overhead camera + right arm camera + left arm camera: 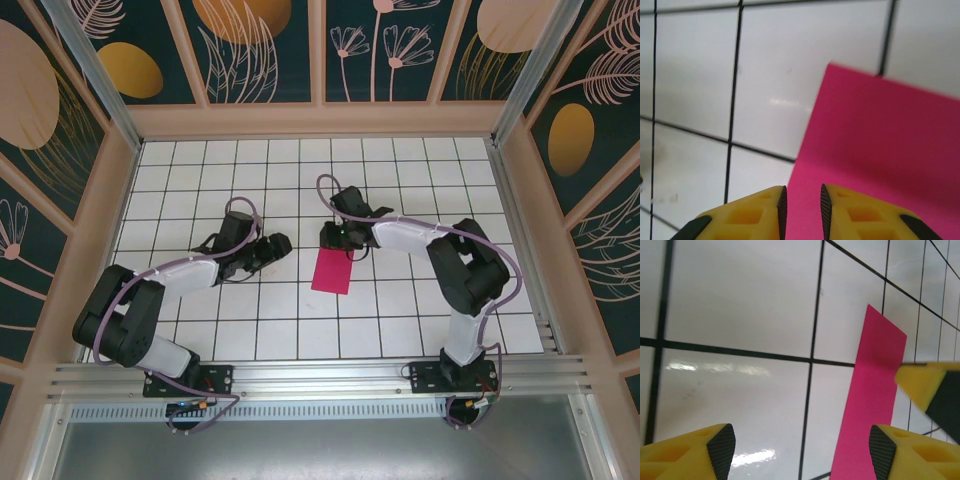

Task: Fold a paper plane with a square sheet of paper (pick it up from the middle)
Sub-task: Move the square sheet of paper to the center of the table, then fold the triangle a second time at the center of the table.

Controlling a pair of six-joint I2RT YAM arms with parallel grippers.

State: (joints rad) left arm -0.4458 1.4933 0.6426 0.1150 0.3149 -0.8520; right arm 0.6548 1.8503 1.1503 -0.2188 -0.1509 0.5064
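The square sheet of paper (332, 272) is magenta-pink and lies on the white gridded floor as a narrow rectangle. The paper plane is out of view. My right gripper (333, 238) hovers at the paper's far end. In the right wrist view its jaws (803, 212) stand a narrow gap apart over the paper's (880, 140) left edge, gripping nothing. My left gripper (280, 246) is just left of the paper. Its jaws (802, 452) are wide open over bare floor, with the paper (875, 390) beside the right fingertip (882, 450). A yellow finger (920, 382) of the right gripper enters from the right.
White floor tiles with black grid lines (300, 180) surround the paper. Patterned walls with wooden frames (320, 118) enclose the floor on three sides. A metal rail (320, 375) carries both arm bases at the near edge.
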